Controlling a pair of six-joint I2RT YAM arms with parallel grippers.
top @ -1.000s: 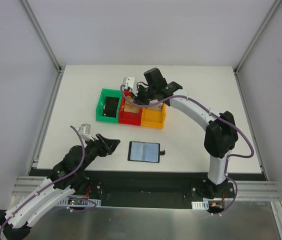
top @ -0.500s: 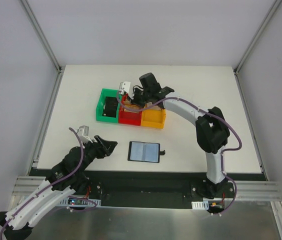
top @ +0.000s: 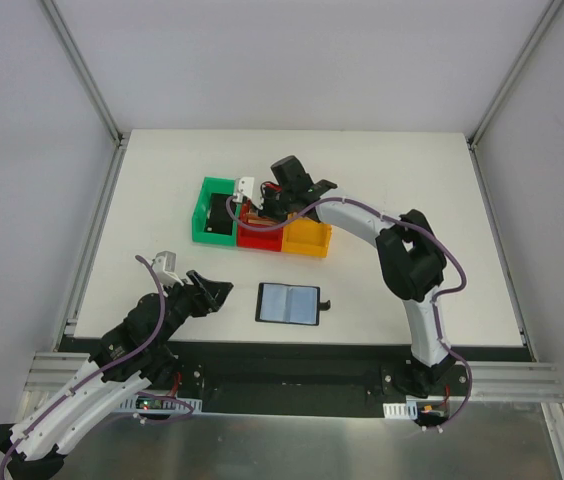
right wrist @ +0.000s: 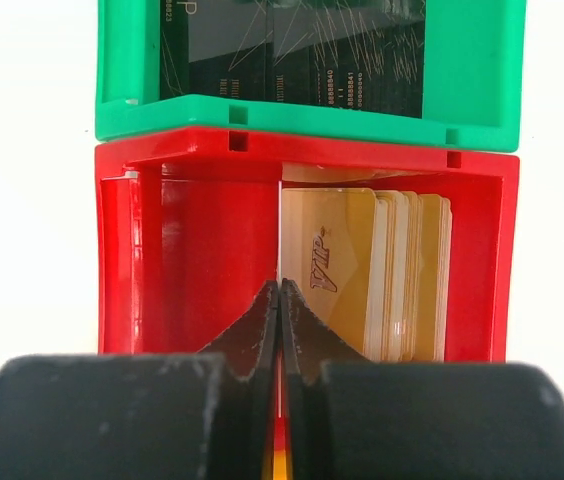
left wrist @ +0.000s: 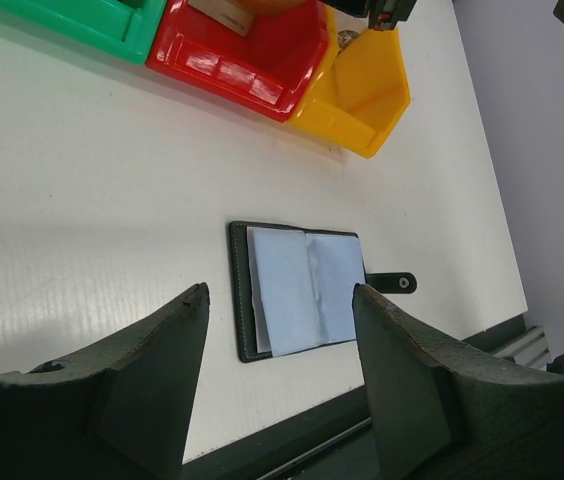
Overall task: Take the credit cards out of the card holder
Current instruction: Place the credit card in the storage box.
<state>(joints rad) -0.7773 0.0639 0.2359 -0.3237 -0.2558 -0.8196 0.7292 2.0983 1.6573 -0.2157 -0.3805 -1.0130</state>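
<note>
The card holder (top: 288, 303) lies open on the table near the front, its grey-blue panels up; it also shows in the left wrist view (left wrist: 302, 290). A stack of tan-gold credit cards (right wrist: 392, 270) stands in the red bin (right wrist: 192, 260). My right gripper (right wrist: 280, 283) hovers over the red bin (top: 259, 236), jaws pressed together on a thin card seen edge-on. In the top view the right gripper (top: 255, 205) is above the red and green bins. My left gripper (left wrist: 280, 290) is open and empty, left of the card holder (top: 217, 288).
A green bin (top: 202, 215) holding dark cards (right wrist: 292, 50) stands left of the red bin. An orange bin (top: 307, 240) stands right of it and shows in the left wrist view (left wrist: 362, 95). The table's front edge runs just below the card holder.
My right gripper has moved down over the red bin. The left arm has barely shifted.
</note>
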